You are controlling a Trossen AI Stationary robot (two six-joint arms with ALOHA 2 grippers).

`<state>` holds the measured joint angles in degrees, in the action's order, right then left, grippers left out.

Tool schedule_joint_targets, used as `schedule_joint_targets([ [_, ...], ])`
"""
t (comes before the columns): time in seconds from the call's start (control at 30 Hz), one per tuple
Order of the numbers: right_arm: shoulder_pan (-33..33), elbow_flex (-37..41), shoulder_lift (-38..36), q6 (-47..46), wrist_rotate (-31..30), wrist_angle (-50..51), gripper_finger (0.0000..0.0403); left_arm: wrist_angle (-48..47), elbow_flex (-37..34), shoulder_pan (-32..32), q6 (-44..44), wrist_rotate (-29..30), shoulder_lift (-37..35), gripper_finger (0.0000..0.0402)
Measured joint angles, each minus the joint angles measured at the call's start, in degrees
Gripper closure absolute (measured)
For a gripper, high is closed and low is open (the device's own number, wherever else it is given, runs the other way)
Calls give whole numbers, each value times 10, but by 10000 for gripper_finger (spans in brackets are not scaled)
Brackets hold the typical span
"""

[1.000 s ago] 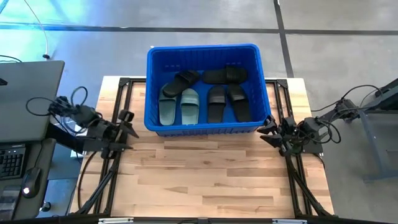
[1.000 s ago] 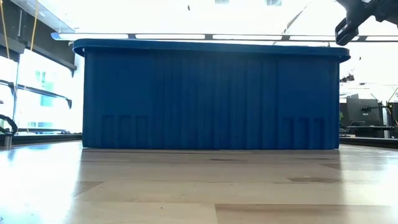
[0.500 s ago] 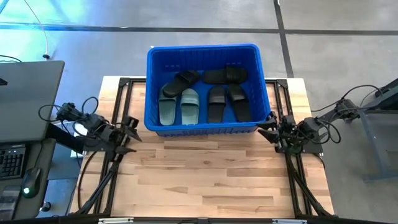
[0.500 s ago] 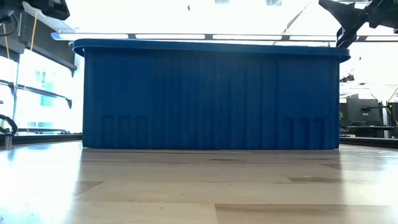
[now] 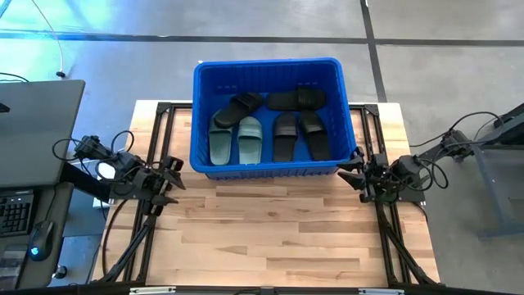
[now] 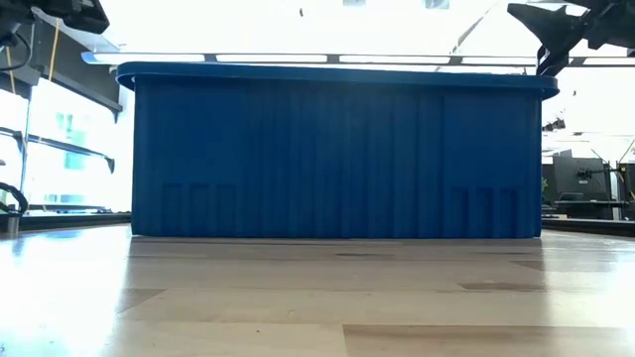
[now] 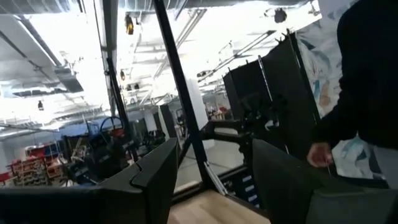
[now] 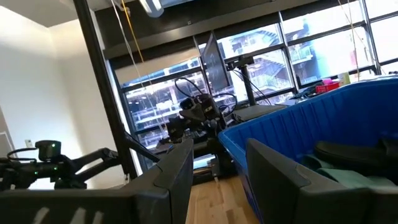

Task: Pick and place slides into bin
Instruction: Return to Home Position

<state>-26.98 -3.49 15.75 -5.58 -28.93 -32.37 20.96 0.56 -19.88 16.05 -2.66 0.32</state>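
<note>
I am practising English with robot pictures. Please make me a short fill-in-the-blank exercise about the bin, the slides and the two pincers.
1. The blue bin holds ___ slides in all.
2. The black slides number four; the other two slides are ___.
3. The left pincer and the right pincer are both open and hold ___.

Missing words: six; green; nothing.

Slides point(image 5: 285, 135): low view, wholly hidden behind the bin point(image 6: 337, 159) wall.
Keyboard point(image 5: 15, 215): high view, 8 o'clock, cut by the edge.
Person point(image 7: 373, 74): left wrist view, cut by the edge; only dark-clad torso, sleeve, blurred hand point(image 7: 319, 154) and part of the grey trousers show.
</note>
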Motion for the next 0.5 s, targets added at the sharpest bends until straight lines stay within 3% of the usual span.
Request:
schedule_joint_targets([
  [0.5,0,0,0,1,1,4,263,-146,0,0,-29,-2,0,211],
])
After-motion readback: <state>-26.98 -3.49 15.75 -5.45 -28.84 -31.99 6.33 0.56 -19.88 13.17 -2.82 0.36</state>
